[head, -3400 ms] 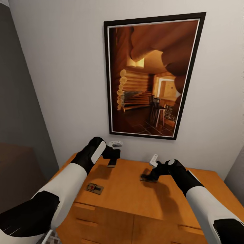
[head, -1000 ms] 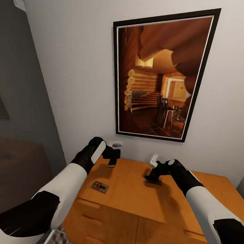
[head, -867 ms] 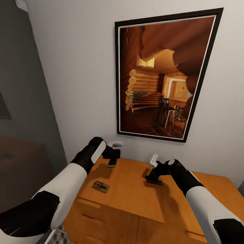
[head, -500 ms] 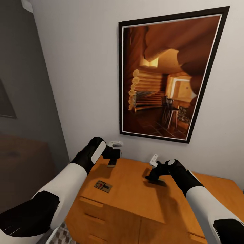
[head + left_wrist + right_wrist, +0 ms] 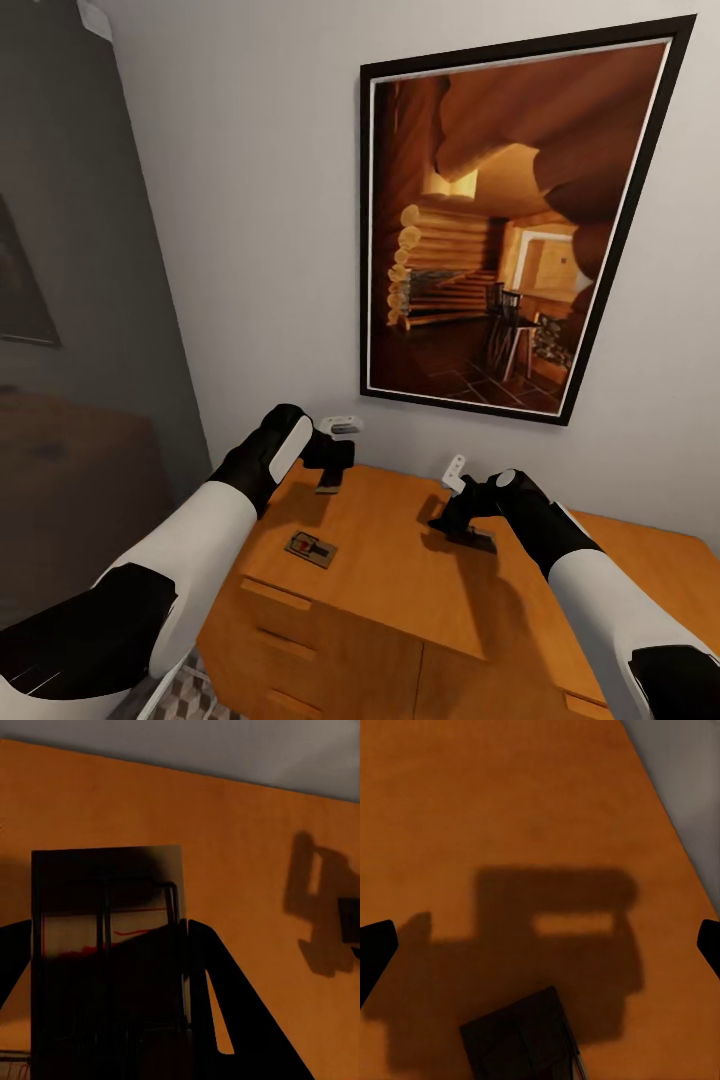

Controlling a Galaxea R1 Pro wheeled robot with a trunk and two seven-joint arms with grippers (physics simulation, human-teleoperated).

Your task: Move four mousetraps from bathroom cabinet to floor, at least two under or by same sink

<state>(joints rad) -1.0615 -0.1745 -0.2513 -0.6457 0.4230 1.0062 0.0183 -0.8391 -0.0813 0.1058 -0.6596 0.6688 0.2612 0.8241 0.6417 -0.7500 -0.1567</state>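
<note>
My left gripper (image 5: 330, 478) hangs just above the back of the orange-brown cabinet (image 5: 400, 585), shut on a mousetrap (image 5: 105, 960) that lies flat between its dark fingers (image 5: 225, 1020). A second mousetrap (image 5: 310, 548) lies flat near the cabinet top's front left. A third mousetrap (image 5: 476, 540) lies on the top right beside my right gripper (image 5: 442, 520). In the right wrist view the jaws of that gripper (image 5: 540, 945) are spread wide with nothing between them, and that trap (image 5: 521, 1039) rests on the wood. A strip of patterned bathroom floor (image 5: 190, 695) shows low at the left. The sink is out of view.
A large black-framed picture of a log cabin (image 5: 500, 230) hangs on the pale wall behind the cabinet. A dark grey wall (image 5: 70, 300) and a brownish surface (image 5: 70, 460) lie to the left. Drawer fronts (image 5: 330, 660) face me below the top.
The whole view has swung, so cabinet and picture drift right while both arms hold their pose. The trap on the right now lies further to the right of my right gripper.
</note>
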